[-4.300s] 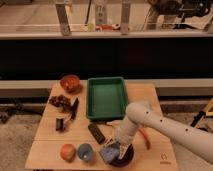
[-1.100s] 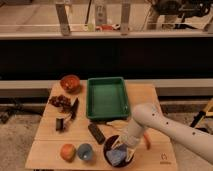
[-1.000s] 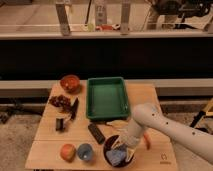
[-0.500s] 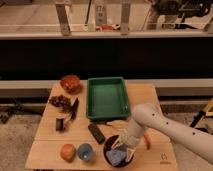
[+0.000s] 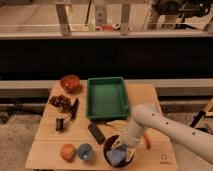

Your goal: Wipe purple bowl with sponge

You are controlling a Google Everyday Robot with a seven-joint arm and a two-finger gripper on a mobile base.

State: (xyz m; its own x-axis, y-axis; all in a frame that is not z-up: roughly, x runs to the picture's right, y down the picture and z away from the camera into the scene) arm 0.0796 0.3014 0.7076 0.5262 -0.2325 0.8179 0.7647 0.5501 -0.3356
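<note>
The wiping looks to be well under way. The purple bowl (image 5: pixel 113 147) sits at the front edge of the wooden tabletop (image 5: pixel 47 150), just right of the light blue cup (image 5: pixel 85 151) and in front of the green tray (image 5: pixel 106 97). The white arm (image 5: pixel 165 125) reaches in from the right and bends down into the bowl, and the claw (image 5: pixel 121 148) is low inside it with the sponge (image 5: pixel 116 156) under it, pressed against the bowl's inner surface; the claw appears to be closed on the sponge, though the fingers merge with the arm here. How much of the bowl has been covered cannot be judged, so further passes and then lifting the sponge out are probably what remains.

Compared with the frame about four seconds back, the arm has shifted slightly to the right over the bowl, and over the last second it has barely moved. The bowl, the cup, the orange fruit (image 5: pixel 67 151) and the orange-brown bowl (image 5: pixel 70 82) have all kept their places.
</note>
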